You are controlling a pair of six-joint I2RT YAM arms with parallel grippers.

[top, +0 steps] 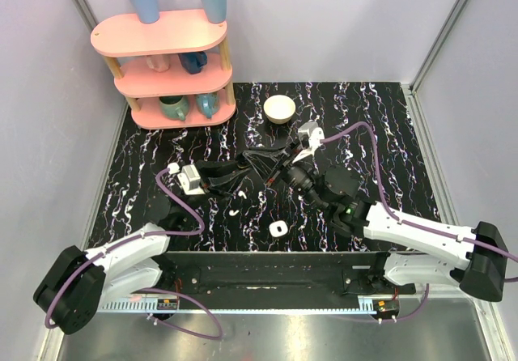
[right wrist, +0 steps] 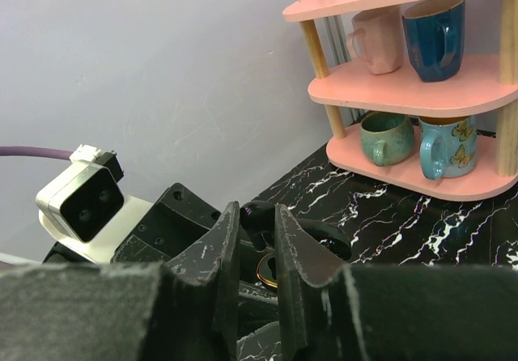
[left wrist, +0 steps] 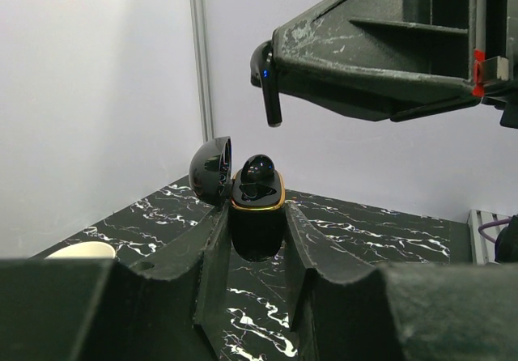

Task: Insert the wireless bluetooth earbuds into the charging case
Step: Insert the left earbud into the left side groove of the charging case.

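- Charging case (left wrist: 257,233): its lower body is hidden between the left gripper's (left wrist: 256,218) fingers (left wrist: 212,252), which clamp it from both sides. From above it is lost in the dark tangle where the two grippers meet.
- On the base side of those fingers, apart from them on the black marble table (top: 405,110), lie a small white rounded-square piece (top: 278,228) with a dark middle, a tiny white curved bit (top: 235,213) and another (top: 241,193). They are too small to identify.
- Above the fingertips the case is glossy black with a thin gold rim. It stands upright, its domed lid (left wrist: 212,167) hinged open toward the left finger's side.
- One black earbud (left wrist: 259,173) sits in the case, its rounded head proud of the rim. The other socket cannot be seen.
- Second earbud (left wrist: 270,98), black with a blue light near its top, hangs stem-down above the case and clear of it. It is pinched at the tip of the right gripper (left wrist: 279,53), whose dark body hides the pinch itself. In that gripper's own wrist view its fingers (right wrist: 222,248) stand nearly together.
- Beyond the fingers: a white bowl (top: 280,108), then a pink rack (top: 162,36) of mugs.
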